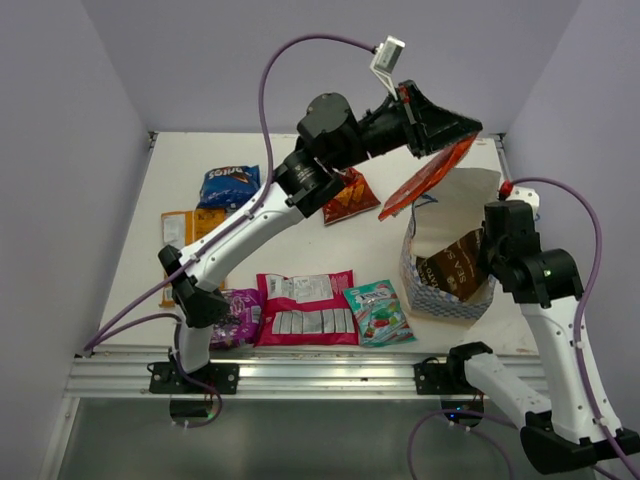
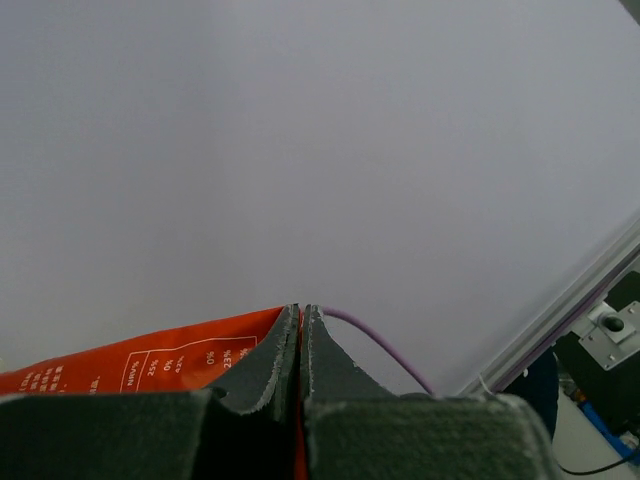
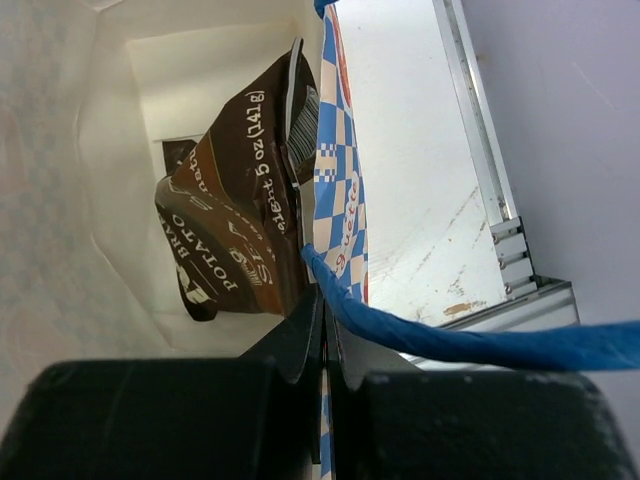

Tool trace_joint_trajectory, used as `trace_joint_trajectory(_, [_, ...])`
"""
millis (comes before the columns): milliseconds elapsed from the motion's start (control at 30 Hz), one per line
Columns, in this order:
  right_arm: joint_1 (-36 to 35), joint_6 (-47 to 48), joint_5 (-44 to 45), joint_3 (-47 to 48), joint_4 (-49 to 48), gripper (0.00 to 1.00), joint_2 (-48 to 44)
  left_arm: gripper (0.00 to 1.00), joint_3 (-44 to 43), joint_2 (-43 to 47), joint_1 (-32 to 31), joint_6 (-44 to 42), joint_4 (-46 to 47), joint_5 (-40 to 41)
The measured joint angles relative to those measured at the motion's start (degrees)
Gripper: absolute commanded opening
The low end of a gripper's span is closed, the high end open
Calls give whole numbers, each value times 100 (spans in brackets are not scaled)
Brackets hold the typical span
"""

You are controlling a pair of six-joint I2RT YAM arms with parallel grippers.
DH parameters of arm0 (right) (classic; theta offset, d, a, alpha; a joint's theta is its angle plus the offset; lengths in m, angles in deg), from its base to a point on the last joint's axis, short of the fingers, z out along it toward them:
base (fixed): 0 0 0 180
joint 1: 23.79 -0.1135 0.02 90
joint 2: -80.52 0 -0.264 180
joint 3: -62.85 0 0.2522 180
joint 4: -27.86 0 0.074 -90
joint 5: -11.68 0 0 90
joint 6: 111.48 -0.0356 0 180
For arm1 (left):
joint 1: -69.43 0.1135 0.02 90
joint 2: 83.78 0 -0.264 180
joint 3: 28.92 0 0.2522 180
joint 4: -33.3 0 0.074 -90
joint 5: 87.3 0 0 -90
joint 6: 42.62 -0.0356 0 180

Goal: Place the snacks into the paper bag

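Observation:
My left gripper is shut on an orange packet and holds it in the air above the open paper bag; the packet's edge shows between the jaws in the left wrist view. My right gripper is shut on the bag's checked wall, beside its blue string handle. A brown packet lies inside the bag and shows in the right wrist view. On the table lie a blue packet, a red-orange packet, a pink packet, a teal packet, a purple packet and an orange-and-cream packet.
The table's metal rail runs along the near edge. Pale lavender-grey walls close in the left, back and right. The left arm stretches across the table's middle above the packets. The right arm's base stands at the near rail.

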Motion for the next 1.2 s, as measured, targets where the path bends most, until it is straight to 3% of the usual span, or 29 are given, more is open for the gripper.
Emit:
trace_joint_trajectory(167, [0, -116, -13, 0, 111, 0, -105, 0, 376, 96, -223, -9, -33, -87])
trace_joint_trajectory(567, [0, -291, -15, 0, 310, 0, -140, 0, 92, 107, -293, 83, -2, -258])
trace_joint_trajectory(933, [0, -363, -13, 0, 315, 0, -140, 0, -437, 35, -295, 651, 975, -350])
trace_joint_trajectory(1200, [0, -365, -13, 0, 315, 0, -133, 0, 151, 105, -354, 796, 1290, -424])
